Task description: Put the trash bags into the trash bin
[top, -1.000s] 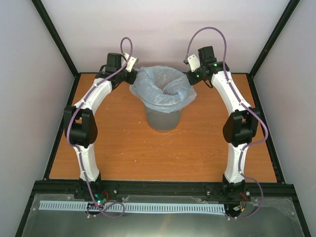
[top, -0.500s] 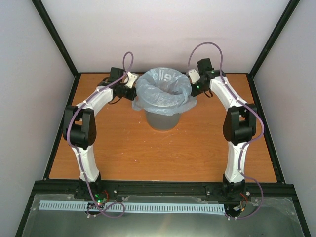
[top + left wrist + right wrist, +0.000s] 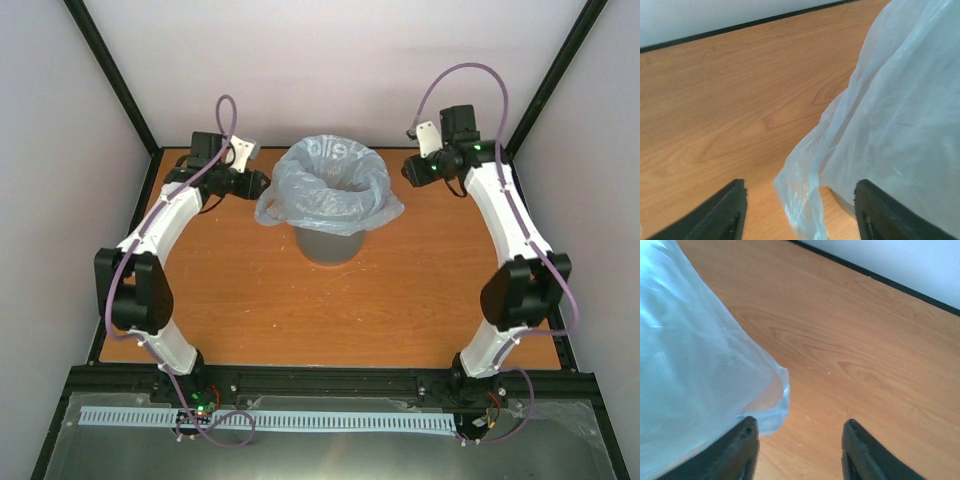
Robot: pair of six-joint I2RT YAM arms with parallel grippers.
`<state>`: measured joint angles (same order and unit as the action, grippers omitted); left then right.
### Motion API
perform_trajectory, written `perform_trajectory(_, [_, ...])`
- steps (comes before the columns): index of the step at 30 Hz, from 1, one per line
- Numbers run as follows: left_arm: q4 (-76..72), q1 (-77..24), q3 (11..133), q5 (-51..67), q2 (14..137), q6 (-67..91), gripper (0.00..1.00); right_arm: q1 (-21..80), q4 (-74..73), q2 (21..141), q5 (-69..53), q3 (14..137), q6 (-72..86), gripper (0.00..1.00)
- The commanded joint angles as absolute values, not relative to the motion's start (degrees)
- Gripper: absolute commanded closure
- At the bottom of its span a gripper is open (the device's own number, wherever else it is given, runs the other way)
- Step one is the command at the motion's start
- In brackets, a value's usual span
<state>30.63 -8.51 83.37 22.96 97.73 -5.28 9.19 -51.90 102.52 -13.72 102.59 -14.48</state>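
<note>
The grey trash bin (image 3: 330, 245) stands upright at the middle back of the table. A pale blue trash bag (image 3: 330, 185) lines it, its edge folded out over the rim and hanging down all round. My left gripper (image 3: 256, 183) is just left of the bag, open; in the left wrist view a loose flap of the trash bag (image 3: 900, 110) hangs between the spread fingers of that gripper (image 3: 800, 185), ungripped. My right gripper (image 3: 408, 172) is to the right of the bag, open. In the right wrist view the bag (image 3: 690, 365) lies beside the left finger of that gripper (image 3: 800, 422).
The wooden table (image 3: 250, 300) is framed by black rails, with a black bar (image 3: 330, 380) across the near edge at the arm bases. Pale walls close the back and both sides. A black strip (image 3: 740, 25) marks the table's back edge.
Both grippers have opened and let go of the bag's edge. Both arms have drawn outward from the bin, left arm to the left, right arm to the right. The bag's edge now hangs over the rim.
</note>
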Motion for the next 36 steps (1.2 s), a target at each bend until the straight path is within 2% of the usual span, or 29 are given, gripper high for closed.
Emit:
perform_trajectory(1, [32.80, -7.52, 80.42, 23.23, 92.49, -2.99, 0.33, 8.33, -53.95, 95.08, -15.13, 97.82, -11.68, 0.47])
perform_trajectory(3, [33.38, -7.47, 78.87, 23.89, 90.53, -1.63, 0.28, 8.10, -53.81, 92.03, -15.91, 95.04, -9.32, 0.37])
perform_trajectory(6, [34.27, -7.47, 77.29, 25.69, 89.12, 0.95, 0.23, 8.09, -54.15, 89.59, -19.20, 91.44, -6.39, 0.31])
perform_trajectory(15, [32.35, -7.47, 77.09, 30.35, 94.61, 4.08, 0.21, 8.09, -53.42, 92.30, -34.44, 86.31, 2.08, 0.24])
perform_trajectory(18, [31.15, -7.47, 77.60, 32.62, 97.81, 4.74, 0.24, 8.09, -52.53, 93.75, -36.21, 84.84, 3.25, 0.27])
perform_trajectory(21, [29.63, -7.62, 76.88, 34.72, 100.21, 5.92, 0.28, 8.10, -51.89, 95.31, -36.80, 82.84, 4.27, 0.37])
perform_trajectory(26, [28.54, -7.73, 74.60, 37.52, 102.51, 6.70, 0.35, 8.17, -51.40, 97.57, -38.46, 80.51, 5.75, 0.35])
perform_trajectory(31, [25.92, -8.26, 71.02, 36.53, 103.91, 6.72, 0.40, 8.55, -49.53, 100.18, -32.45, 77.92, 4.66, 0.45])
perform_trajectory(36, [25.21, -8.27, 71.30, 33.45, 106.90, 4.60, 0.44, 8.61, -48.55, 104.31, -30.93, 80.02, 3.33, 0.47])
